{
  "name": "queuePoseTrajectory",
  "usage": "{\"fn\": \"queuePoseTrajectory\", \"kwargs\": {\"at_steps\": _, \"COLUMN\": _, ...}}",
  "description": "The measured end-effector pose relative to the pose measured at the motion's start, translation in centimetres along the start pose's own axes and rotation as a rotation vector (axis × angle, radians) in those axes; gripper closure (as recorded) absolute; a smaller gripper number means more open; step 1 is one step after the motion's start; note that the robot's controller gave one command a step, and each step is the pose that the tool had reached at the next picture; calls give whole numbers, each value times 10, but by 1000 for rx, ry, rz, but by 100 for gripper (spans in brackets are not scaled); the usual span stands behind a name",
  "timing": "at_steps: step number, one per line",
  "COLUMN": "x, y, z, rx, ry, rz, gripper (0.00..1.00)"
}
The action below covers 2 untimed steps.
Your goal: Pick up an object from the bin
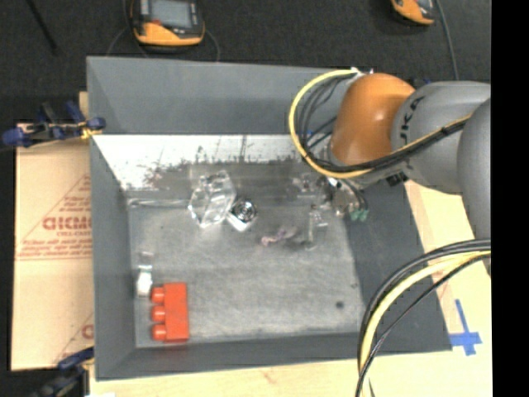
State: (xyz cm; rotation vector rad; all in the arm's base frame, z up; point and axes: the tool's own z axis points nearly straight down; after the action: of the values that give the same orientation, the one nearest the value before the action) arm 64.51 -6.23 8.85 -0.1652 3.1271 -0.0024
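Hanging low in bin [248,300], gripper [318,222], open or closed unclear, beside small pinkish scrap [278,239]

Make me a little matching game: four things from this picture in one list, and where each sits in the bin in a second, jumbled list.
Things:
1. red block
2. clear piece
3. shiny knob
4. pincer

Places:
A. over the right part of the bin floor
B. lower-left corner
C. upper middle, nearest the back wall
D. just right of the clear piece

Pairs: 1-B, 2-C, 3-D, 4-A
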Motion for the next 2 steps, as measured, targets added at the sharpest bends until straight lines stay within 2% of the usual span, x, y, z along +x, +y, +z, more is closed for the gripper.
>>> {"fn": "queuePoseTrajectory", "kwargs": {"at_steps": 1, "x": 33, "y": 24, "z": 18, "rx": -1, "ry": 7, "rz": -87, "gripper": 0}}
{"fn": "queuePoseTrajectory", "kwargs": {"at_steps": 2, "x": 6, "y": 12, "z": 17, "rx": -1, "ry": 3, "rz": -314, "gripper": 0}}
